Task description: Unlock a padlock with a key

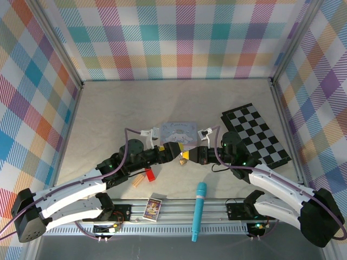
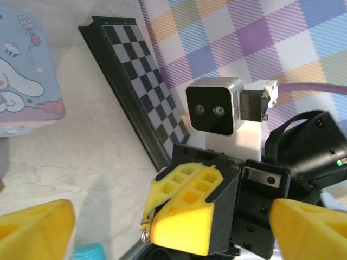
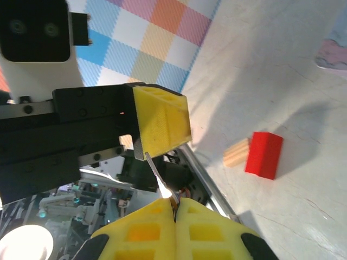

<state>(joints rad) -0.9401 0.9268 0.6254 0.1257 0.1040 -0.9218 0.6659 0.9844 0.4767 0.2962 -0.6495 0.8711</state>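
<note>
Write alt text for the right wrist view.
The right tool, shut, pinches a thin silvery key that slants up to a yellow finger of the left tool. A red block and a tan block lie on the table.

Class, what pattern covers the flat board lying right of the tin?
Black-and-white checks on the board, clearest in the top view.

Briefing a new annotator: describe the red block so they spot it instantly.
Find the pastel tin in the middle of the table, then look toward the near edge, slightly left. Two small blocks lie side by side there; the red block is bright red, the tan block bare wood.
</note>
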